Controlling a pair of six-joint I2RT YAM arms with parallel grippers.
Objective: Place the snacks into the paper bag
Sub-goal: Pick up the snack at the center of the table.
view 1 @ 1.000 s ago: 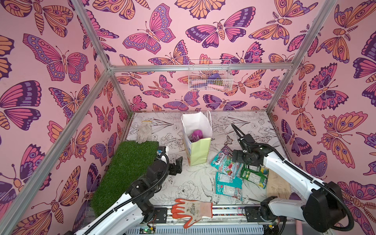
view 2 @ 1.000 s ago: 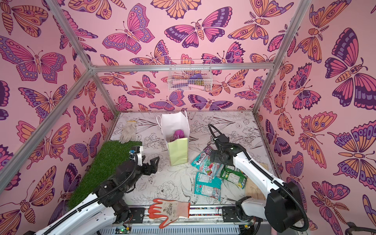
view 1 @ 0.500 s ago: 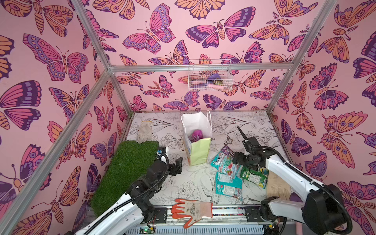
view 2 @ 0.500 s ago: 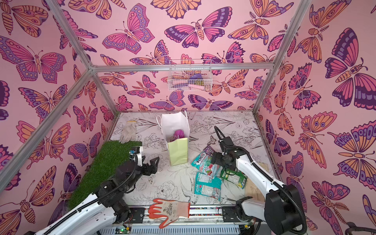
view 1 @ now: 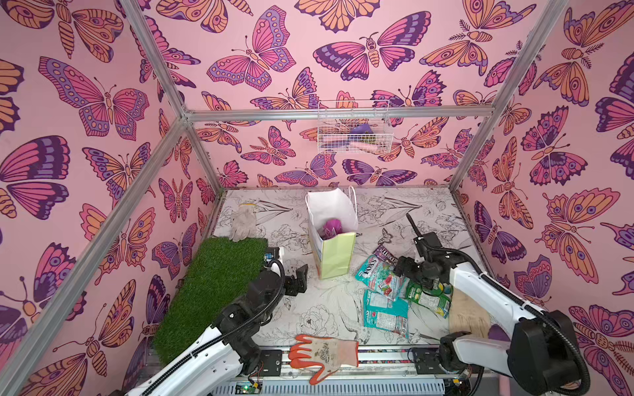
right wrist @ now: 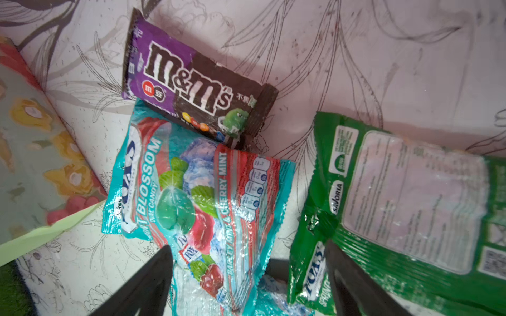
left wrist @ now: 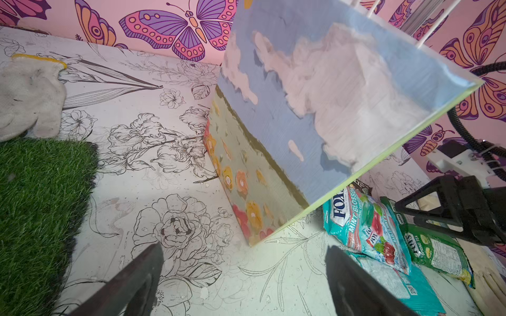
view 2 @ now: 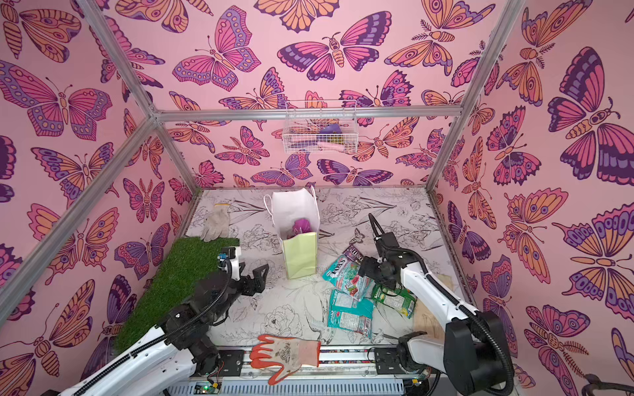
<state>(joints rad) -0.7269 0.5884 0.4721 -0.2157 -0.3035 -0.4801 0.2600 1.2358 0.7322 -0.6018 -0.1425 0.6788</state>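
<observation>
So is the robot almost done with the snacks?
Not yet. One purple packet sits inside the paper bag. The right gripper hovers open over a teal packet, holding nothing. A second teal packet, the green packet and the M&M's packet lie outside.

Brown-and-purple packet: white "m&m's" logo, with small "m" on red and brown discs beneath. Chinese characters beside logo begin "不焦".
Teal bag, face up: "FOX'S", "MINT BLOSSOM", "OVAL CANDY", "BARLEY MINT & CHERRY MINT".
Green bag, right wrist view: "SAVORIA", "FOX'S"; back-panel fine print illegible.
Green bag, left wrist view: "FOX'S SPRING TEA".
</observation>
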